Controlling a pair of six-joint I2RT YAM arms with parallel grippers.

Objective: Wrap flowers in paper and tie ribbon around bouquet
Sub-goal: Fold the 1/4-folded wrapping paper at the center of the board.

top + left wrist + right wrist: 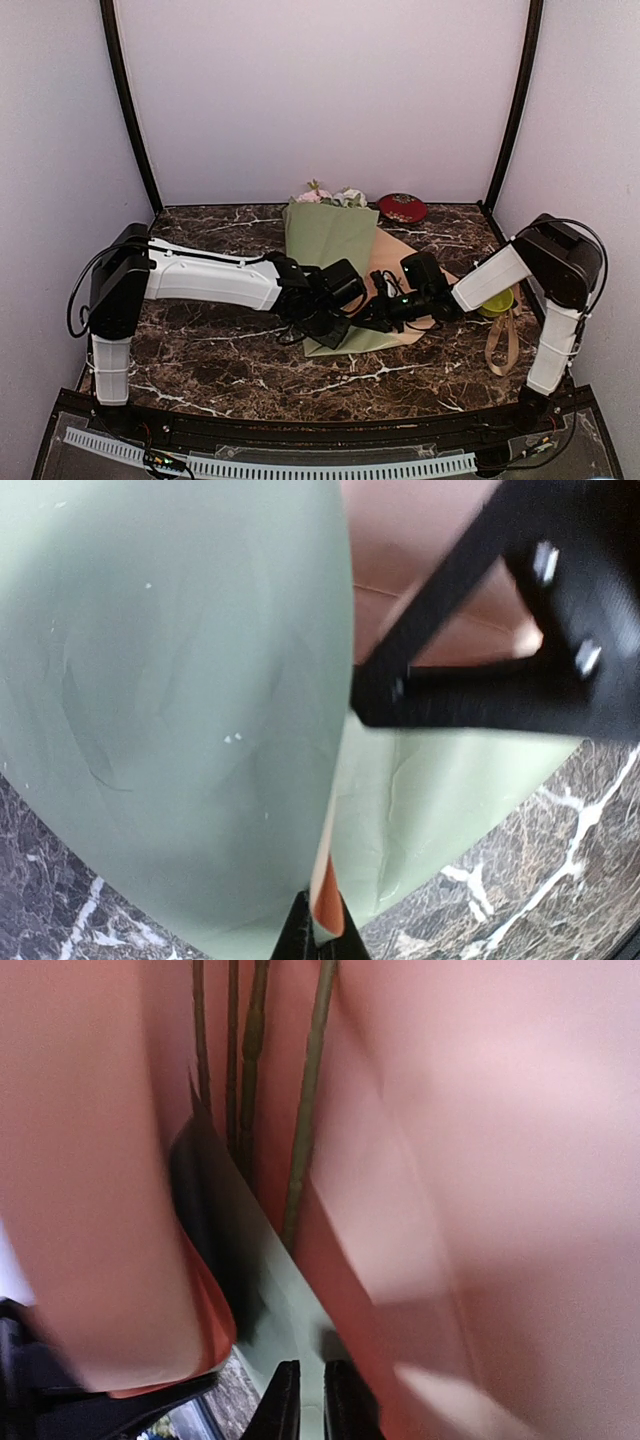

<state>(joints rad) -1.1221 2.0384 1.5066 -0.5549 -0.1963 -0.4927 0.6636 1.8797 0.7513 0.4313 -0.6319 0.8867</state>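
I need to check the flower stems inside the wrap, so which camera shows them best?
The right wrist view: thin green stems run close up between tan paper folds. The top external view shows only the blooms at the far end of the bouquet, the stems covered. The left wrist view shows just paper, no stems.

Dark brown marble-patterned tabletop (200,355), glossy, with thin white veins. At the far edge, close to the back wall, a flat round red lid-like piece (402,208) with a small pale pattern on top. Toward the right side, a small round yellow-green cup (497,305), only partly visible. On three sides, plain pale lilac-white walls (320,90). In the two back corners, thin black poles (130,110), leaning a little. Along the near edge, a long white perforated strip (270,464) below a curved black frame (300,428).
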